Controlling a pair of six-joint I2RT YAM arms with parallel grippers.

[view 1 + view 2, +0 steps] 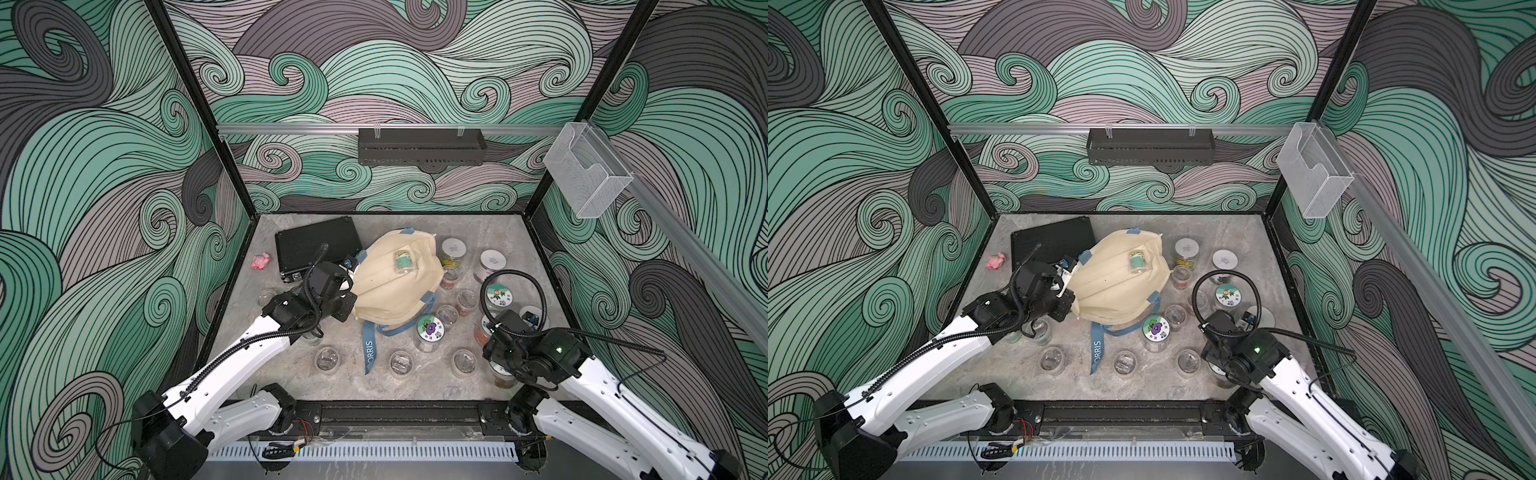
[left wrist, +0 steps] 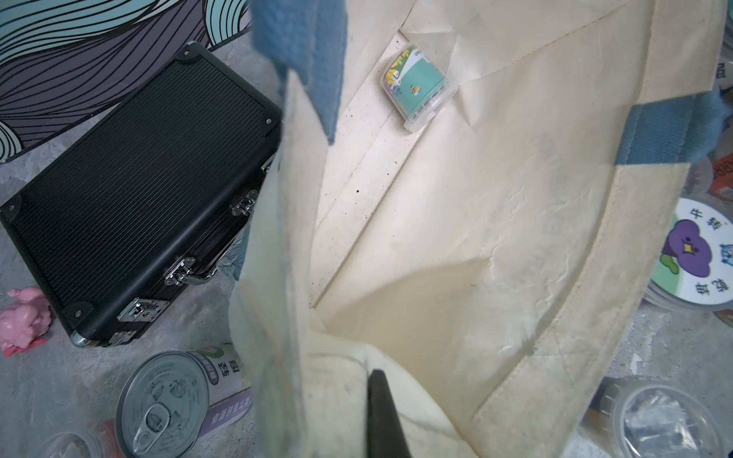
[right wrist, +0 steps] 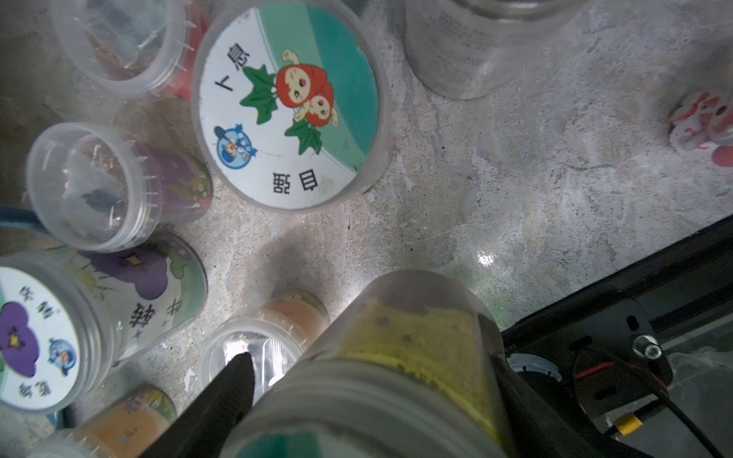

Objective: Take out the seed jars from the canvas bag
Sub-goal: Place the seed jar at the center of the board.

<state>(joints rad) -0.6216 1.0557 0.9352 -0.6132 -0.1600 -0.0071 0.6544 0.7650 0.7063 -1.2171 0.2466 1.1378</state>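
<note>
Left end effector (image 1: 349, 277): closed on the canvas bag (image 1: 395, 291) rim — mouth held open.
Right end effector (image 3: 365, 357): clamped around a yellow-filled jar (image 3: 412, 329), long axis along the fingers, base toward the counter (image 3: 515, 178).
Teal-labelled jar (image 2: 416, 91): laid on its side inside the canvas bag, lid toward the robot.

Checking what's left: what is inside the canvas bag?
One teal-labelled seed jar lies on its side inside the canvas bag. Folded cloth at the rim hides part of the interior.

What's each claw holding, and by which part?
Left claw: cream canvas bag with blue straps, pinched at its mouth rim. Right claw: clear plastic seed jar with yellow contents, clamped across its side wall.
</note>
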